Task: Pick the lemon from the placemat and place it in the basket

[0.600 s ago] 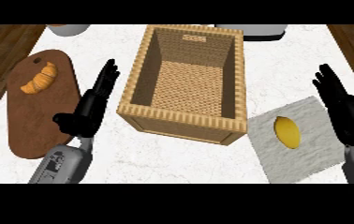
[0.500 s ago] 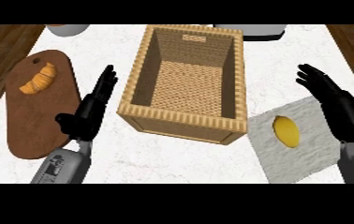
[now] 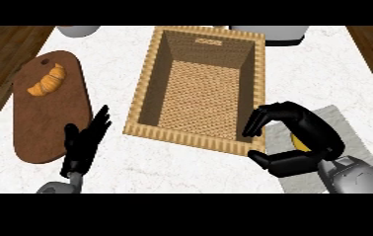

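One half-second on, the right hand [image 3: 306, 131], earlier open and raised at the view's edge, has dropped over the grey placemat [image 3: 342, 119], fingers and thumb reaching past the mostly hidden lemon [image 3: 297, 142], just beside the basket [image 3: 146, 82]. The left hand [image 3: 84, 143] stays straight-fingered.

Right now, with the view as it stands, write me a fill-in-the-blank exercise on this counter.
The croissant lies on the wooden ____.
The right hand arches over the lemon, which lies on the grey ____.
The woven ____ in the middle holds no lemon yet.
Missing words: board; placemat; basket.
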`<state>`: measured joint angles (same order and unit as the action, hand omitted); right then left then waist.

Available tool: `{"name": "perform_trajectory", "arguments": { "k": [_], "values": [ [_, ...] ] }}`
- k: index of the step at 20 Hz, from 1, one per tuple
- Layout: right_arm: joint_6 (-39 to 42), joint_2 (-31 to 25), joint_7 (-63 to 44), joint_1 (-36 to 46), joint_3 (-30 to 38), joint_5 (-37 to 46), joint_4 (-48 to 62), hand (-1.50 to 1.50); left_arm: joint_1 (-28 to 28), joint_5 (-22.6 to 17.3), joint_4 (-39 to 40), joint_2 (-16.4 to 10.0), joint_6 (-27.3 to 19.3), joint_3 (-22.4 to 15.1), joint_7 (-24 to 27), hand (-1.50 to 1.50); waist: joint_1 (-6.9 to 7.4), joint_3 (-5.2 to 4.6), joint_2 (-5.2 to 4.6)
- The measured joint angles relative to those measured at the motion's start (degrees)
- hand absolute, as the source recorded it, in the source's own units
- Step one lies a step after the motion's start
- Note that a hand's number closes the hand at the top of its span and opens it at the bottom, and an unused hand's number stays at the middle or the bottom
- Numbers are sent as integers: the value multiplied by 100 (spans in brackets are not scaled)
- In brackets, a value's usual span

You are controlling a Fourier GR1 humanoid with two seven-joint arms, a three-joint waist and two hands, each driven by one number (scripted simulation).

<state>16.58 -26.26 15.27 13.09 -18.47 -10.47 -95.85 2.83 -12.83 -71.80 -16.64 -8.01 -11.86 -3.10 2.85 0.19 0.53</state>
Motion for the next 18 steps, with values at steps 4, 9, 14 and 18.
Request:
{"name": "perform_trajectory", "arguments": {
  "k": [4,9,14,18],
  "values": [
    [-467,-10,403,-301,-475,1171,-510,-150,-191,-119,-144,-152,4,146,-234,0,-184,-31,103],
    [-1066,-708,-165,-237,-338,2672,-918,-150,-383,-189,-285,-252,0,231,-348,0,-354,-16,110],
    [-828,-1633,-1060,-51,75,3407,-1647,-150,-522,-254,-470,-326,-15,295,-521,0,-429,-9,78],
    [-29,-2392,-1767,253,566,3245,-2269,-150,-570,-261,-604,-350,-29,292,-678,0,-423,-9,54]
  ]
}}
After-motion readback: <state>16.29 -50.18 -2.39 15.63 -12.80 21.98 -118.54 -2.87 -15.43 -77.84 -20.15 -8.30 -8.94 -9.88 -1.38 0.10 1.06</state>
